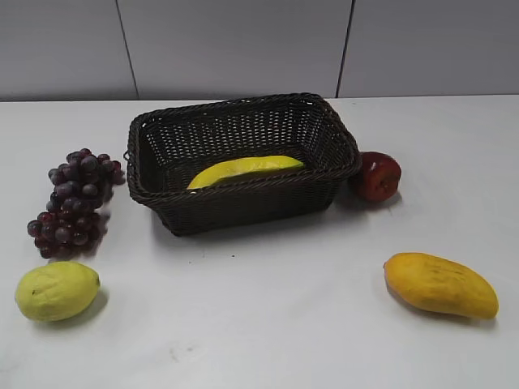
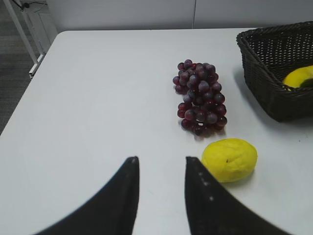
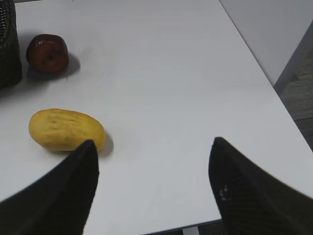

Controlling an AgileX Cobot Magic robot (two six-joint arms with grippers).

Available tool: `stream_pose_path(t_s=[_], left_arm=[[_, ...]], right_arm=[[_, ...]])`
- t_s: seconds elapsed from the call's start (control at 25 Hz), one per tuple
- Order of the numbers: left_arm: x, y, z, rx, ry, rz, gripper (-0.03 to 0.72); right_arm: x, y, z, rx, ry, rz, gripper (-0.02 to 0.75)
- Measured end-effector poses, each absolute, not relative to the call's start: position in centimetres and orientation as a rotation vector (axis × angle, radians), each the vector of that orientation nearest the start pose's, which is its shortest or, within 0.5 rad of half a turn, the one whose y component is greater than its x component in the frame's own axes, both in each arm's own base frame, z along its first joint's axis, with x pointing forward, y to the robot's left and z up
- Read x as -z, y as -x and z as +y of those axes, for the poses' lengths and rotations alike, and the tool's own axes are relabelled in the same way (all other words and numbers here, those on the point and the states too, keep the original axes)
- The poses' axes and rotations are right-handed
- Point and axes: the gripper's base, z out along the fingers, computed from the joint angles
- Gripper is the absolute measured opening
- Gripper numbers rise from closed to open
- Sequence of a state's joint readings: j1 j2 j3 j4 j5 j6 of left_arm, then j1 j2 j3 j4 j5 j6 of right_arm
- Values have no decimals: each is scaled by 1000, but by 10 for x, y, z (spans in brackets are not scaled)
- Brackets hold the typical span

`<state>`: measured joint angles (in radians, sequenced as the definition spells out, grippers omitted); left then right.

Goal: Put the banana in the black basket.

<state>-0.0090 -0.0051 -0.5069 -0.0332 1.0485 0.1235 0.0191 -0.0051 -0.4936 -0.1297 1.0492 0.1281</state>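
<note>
The banana (image 1: 243, 169) lies inside the black basket (image 1: 242, 191) at the back middle of the white table; its yellow end also shows in the left wrist view (image 2: 298, 77) inside the basket (image 2: 274, 83). My left gripper (image 2: 160, 160) is open and empty above bare table, left of the lemon. My right gripper (image 3: 152, 143) is wide open and empty near the table's front right edge, right of the mango. A sliver of the basket (image 3: 9, 46) shows at the right wrist view's left edge. Neither gripper appears in the exterior view.
A bunch of dark purple grapes (image 1: 75, 200) (image 2: 199, 96) and a lemon (image 1: 57, 289) (image 2: 229, 159) lie left of the basket. A red apple (image 1: 377, 175) (image 3: 47, 52) sits at its right side. A mango (image 1: 439, 284) (image 3: 66, 129) lies front right.
</note>
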Motion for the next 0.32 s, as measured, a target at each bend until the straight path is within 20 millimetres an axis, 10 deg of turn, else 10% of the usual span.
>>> stream_pose_path(t_s=[0.32], left_arm=[[-280, 6, -3, -33, -135, 2015, 235]], right_arm=[[-277, 5, -10, 62, -115, 2025, 560]])
